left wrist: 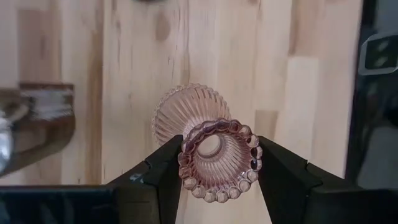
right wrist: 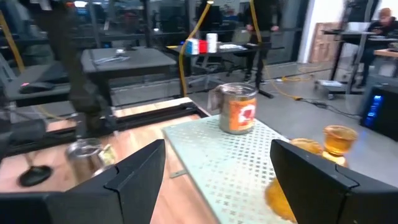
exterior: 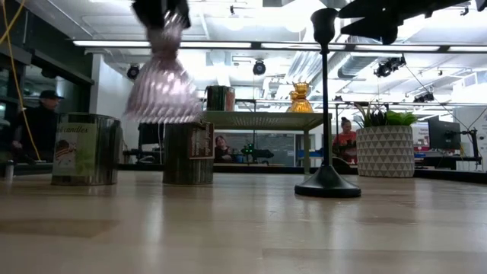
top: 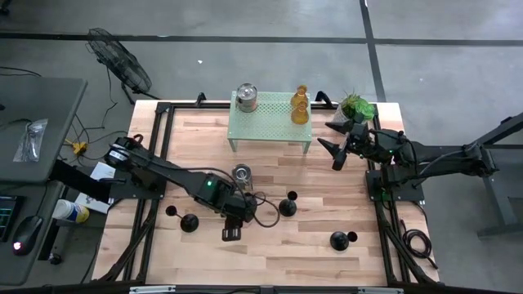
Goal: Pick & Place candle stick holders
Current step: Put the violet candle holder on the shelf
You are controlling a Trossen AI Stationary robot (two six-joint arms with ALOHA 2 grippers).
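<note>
Grey concrete floor surrounds the pale wood surface (top: 327,175), a fan (top: 118,59) lying off its far left corner; the left pincer (left wrist: 217,163) grips a pink glass holder (left wrist: 211,149) above the surface's near-middle. The right pincer (top: 333,143) hangs open near the far right edge, beside the green rack (top: 274,122).

Left gripper (left wrist: 217,180) jaws clamped, raised; right gripper (right wrist: 217,180) jaws apart.

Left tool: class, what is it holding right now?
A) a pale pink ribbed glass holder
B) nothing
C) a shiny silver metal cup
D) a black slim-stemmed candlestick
A: in the left wrist view the left tool has a finger on each side of the pale pink ribbed glass holder, and the low view shows that holder lifted clear of the table.
</note>
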